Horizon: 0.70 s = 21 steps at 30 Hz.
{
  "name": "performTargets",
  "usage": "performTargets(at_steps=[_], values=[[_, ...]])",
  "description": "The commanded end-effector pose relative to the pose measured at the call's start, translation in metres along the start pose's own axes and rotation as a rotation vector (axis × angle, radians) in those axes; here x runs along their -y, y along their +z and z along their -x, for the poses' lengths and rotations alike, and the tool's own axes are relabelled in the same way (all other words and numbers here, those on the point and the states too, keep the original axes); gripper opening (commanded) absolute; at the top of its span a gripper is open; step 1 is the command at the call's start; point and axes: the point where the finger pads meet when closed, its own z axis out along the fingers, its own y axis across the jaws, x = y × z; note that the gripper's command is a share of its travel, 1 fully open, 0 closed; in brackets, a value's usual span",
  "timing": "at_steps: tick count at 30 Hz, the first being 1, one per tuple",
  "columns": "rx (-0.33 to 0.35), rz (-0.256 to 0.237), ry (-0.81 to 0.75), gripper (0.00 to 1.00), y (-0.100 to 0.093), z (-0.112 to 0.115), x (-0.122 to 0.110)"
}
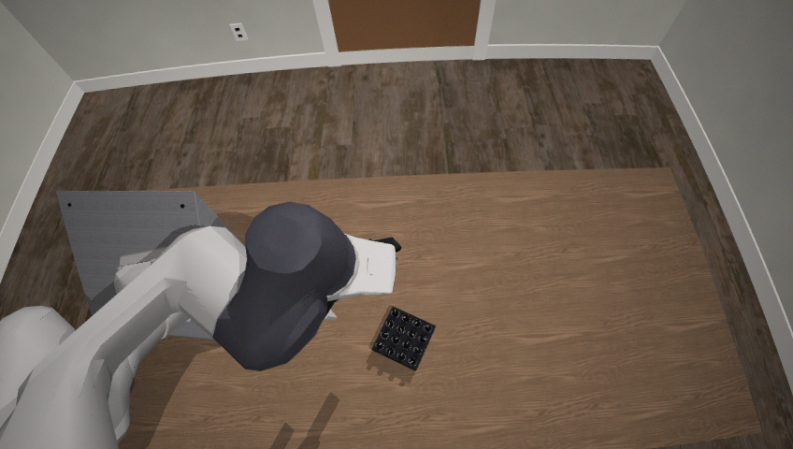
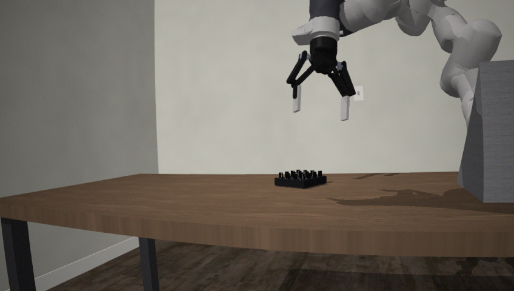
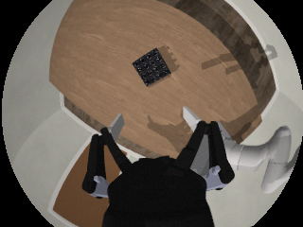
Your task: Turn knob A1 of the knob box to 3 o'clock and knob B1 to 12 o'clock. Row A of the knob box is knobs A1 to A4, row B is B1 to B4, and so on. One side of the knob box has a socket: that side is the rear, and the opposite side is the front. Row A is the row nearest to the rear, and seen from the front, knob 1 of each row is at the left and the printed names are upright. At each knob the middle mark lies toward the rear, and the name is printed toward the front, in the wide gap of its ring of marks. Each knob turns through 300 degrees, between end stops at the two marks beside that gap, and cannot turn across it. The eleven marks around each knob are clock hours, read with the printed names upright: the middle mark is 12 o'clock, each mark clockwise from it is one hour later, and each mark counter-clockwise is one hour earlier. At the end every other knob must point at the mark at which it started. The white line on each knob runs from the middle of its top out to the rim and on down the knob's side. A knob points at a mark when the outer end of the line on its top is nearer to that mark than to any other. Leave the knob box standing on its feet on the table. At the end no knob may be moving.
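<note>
The black two-fingered gripper with pale flat fingertips (image 2: 320,115) hangs high with its claw spread around nothing, probably leaving room to line up before descending. The square black knob box (image 1: 404,338) (image 2: 300,182) (image 3: 151,67) rests on the brown wooden table (image 1: 556,289) (image 2: 216,205) (image 3: 95,52), its socket side too small to tell.

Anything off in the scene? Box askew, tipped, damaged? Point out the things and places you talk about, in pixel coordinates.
Nothing stands out. The knob box (image 1: 404,338) (image 2: 300,182) (image 3: 151,67) sits flat on the table (image 1: 556,267) (image 2: 202,212) (image 3: 95,43), turned at an angle to its edges, no visible damage. The gripper (image 2: 320,116) (image 3: 152,115) is open above the table. Knob lines are too small to check.
</note>
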Motion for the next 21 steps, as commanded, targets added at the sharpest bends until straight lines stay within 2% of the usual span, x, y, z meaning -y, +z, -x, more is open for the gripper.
performTargets(at_steps=[1, 18, 21], values=[[0.0, 0.0, 0.0, 1.0, 0.0, 0.0, 0.0], [-0.001, 0.002, -0.006, 1.0, 0.001, -0.001, 0.0], [-0.027, 0.053, -0.163, 1.0, 0.028, -0.02, -0.005]])
